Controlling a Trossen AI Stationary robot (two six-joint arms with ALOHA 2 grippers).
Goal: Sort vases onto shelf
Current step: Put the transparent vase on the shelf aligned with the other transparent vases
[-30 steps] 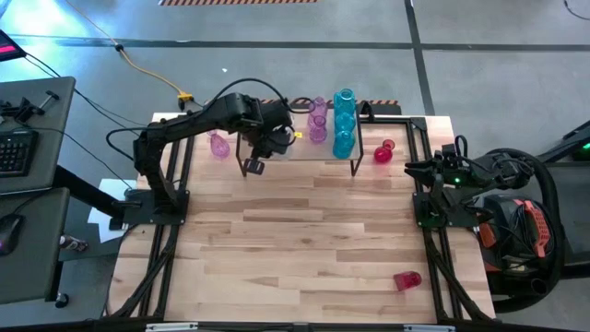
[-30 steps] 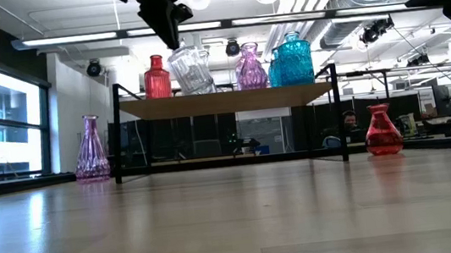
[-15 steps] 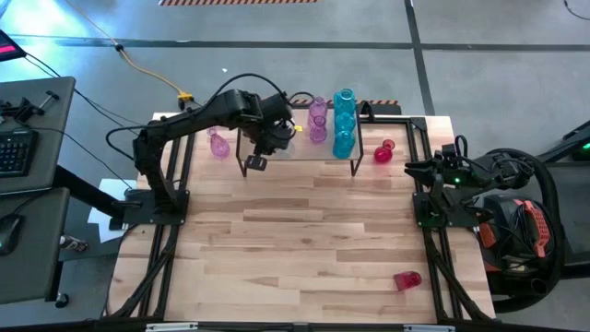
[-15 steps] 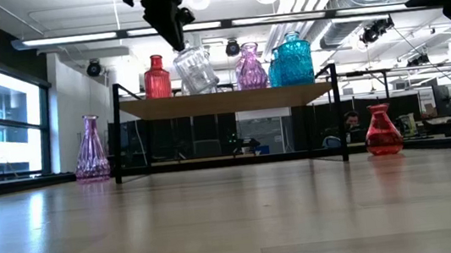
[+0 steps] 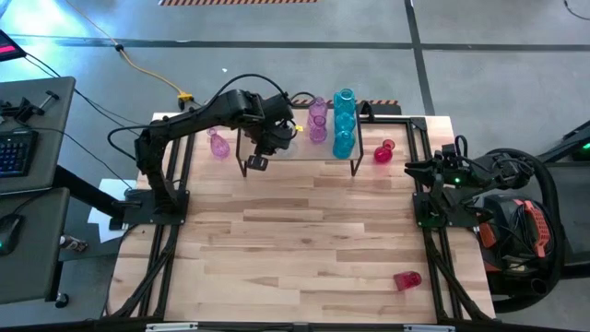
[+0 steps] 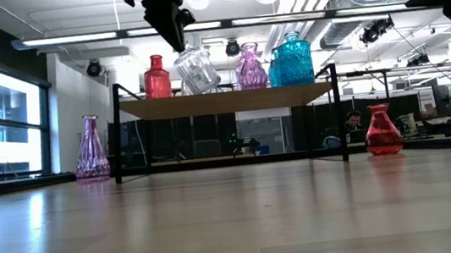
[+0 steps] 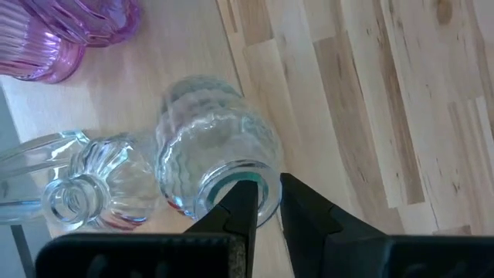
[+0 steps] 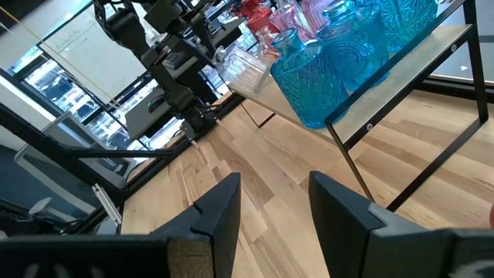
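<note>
My left gripper [image 6: 173, 28] reaches over the shelf [image 5: 300, 152] at the table's far side and is shut on a clear ribbed vase [image 6: 197, 70], which tilts over the shelf top. On the shelf stand a red vase [image 6: 156, 78], a second clear vase [image 7: 85, 181], purple vases [image 6: 250, 68] and teal vases [image 6: 293, 59]. A pink-purple vase [image 5: 218, 145] stands on the table left of the shelf and a red one [image 5: 384, 151] right of it. Another red vase [image 5: 407, 278] lies on its side near the right near corner. My right gripper [image 8: 274, 208] waits open at the table's right edge. My left gripper holds the clear vase by its mouth rim [image 7: 266, 202], one finger [image 7: 241, 210] inside the mouth and the other [image 7: 305, 212] outside. The fingers come from above, slanting down. The vase hangs tilted, its base [image 6: 206, 87] at the shelf top; whether it rests there I cannot tell.
The shelf's thin black legs [image 5: 353, 168] stand on the plank table [image 5: 295, 240], whose middle and near parts are bare wood. The vases on the shelf stand close together beside the held one. Black arm frames run along both side edges.
My left gripper has shifted slightly toward the table's right, staying shut. The clear vase has tipped further over, its base swinging toward the purple vase on the shelf.
</note>
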